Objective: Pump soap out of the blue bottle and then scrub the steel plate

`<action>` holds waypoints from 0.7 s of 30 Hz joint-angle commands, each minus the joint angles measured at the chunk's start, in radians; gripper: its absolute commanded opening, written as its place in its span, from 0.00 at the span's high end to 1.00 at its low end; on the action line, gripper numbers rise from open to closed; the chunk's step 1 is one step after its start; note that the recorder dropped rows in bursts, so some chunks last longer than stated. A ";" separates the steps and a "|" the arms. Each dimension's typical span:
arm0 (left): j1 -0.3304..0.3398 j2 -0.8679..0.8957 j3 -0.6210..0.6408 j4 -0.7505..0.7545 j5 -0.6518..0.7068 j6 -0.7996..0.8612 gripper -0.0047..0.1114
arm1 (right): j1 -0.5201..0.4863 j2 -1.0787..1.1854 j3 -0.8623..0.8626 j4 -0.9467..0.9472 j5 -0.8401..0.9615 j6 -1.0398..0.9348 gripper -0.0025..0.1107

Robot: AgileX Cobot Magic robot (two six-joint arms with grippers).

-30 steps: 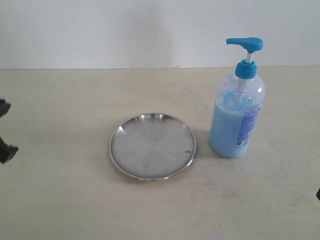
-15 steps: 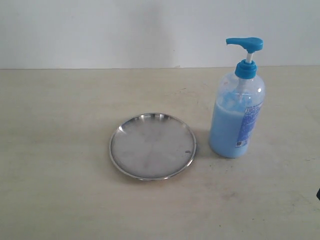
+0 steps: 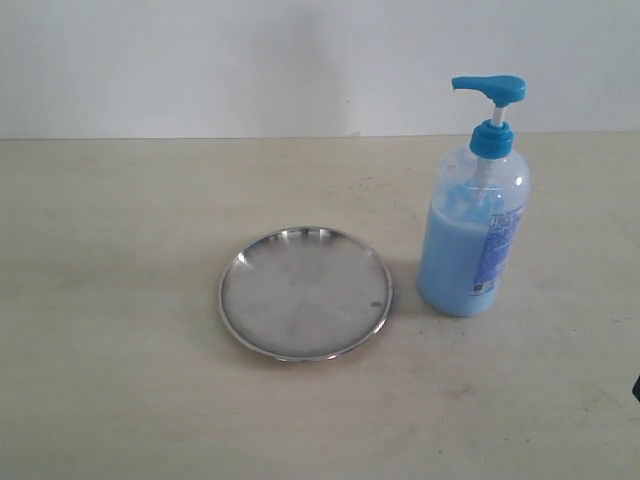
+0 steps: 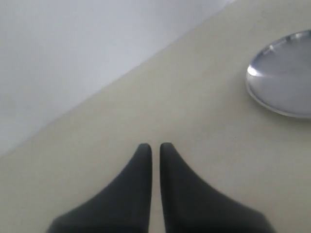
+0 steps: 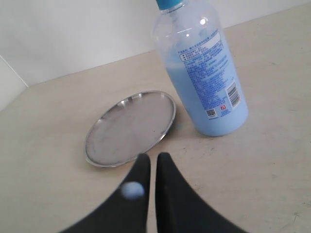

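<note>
Gone from the exterior view's left edge: left gripper (image 4: 154,145), fingers together, empty. Right gripper (image 5: 149,156): likewise closed, empty. 1 steel plate (image 3: 305,292), flat on table (image 3: 120,250); 1 blue bottle (image 3: 475,235) upright just beside it.

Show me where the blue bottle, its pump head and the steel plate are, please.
blue bottle (image 3: 452,262), exterior view, on its soap-filled lower body.
pump head (image 3: 492,88), exterior view, on the blue top piece.
steel plate (image 3: 305,293), exterior view, on its bare centre.
</note>
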 commanded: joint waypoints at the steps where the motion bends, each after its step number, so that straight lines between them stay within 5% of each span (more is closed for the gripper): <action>1: -0.005 -0.005 0.003 0.045 -0.042 -0.015 0.93 | 0.000 -0.006 -0.001 -0.005 -0.002 -0.006 0.97; 10: 0.002 -0.052 0.175 -0.056 -0.051 -0.015 0.93 | 0.000 -0.006 -0.001 -0.005 0.002 -0.006 0.97; 21: 0.223 -0.289 0.196 -0.064 0.126 -0.015 0.93 | 0.000 -0.006 -0.001 -0.005 0.002 -0.006 0.97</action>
